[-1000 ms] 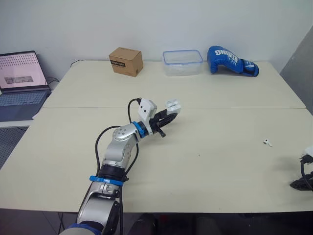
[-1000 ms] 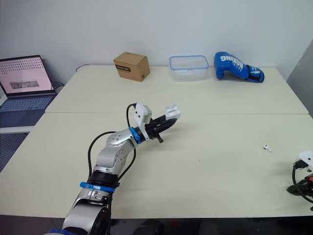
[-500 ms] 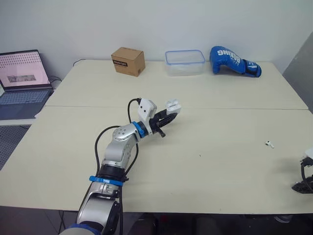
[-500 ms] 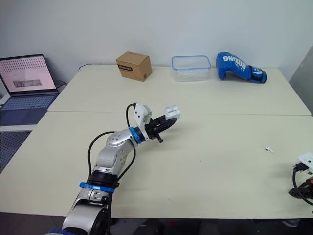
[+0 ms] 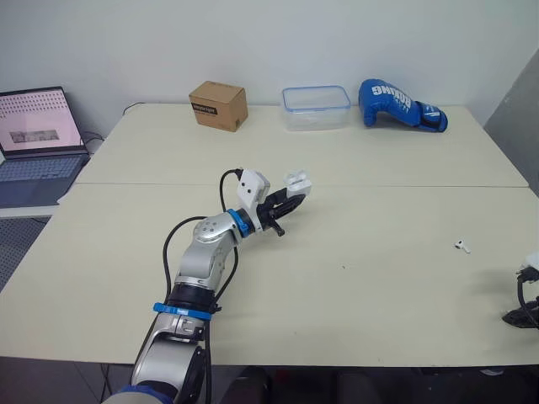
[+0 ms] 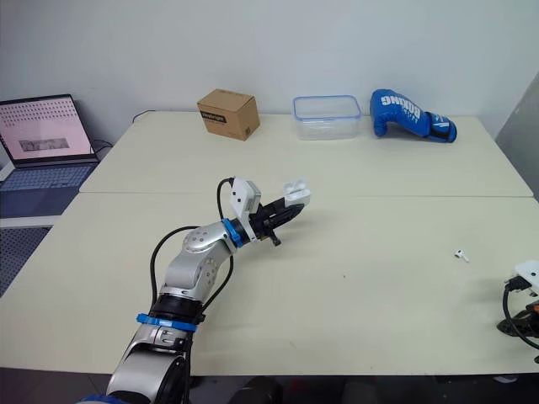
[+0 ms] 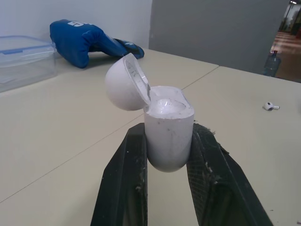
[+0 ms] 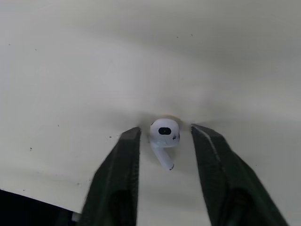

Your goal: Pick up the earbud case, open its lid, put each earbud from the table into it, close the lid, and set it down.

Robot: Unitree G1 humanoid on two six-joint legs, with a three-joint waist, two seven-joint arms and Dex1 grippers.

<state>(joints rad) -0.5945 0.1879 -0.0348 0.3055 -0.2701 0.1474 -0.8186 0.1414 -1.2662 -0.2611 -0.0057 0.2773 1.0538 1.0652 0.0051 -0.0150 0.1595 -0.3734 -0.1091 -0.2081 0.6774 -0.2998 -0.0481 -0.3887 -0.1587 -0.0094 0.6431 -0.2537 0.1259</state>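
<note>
Case open in my left hand, my right hand over an earbud.
My left hand (image 7: 167, 135) pinches the white earbud case (image 7: 168, 129) by its two sides and holds it in the air over the middle of the desk (image 5: 379, 286); its lid (image 7: 123, 81) stands tipped back, open. My right hand (image 8: 165, 130) is low at the right edge of the desk, with its fingers spread. One earbud (image 8: 162, 139) lies on the desk between them, and there is a gap on each side. A second earbud (image 5: 460, 246) lies near, well apart from the case.
</note>
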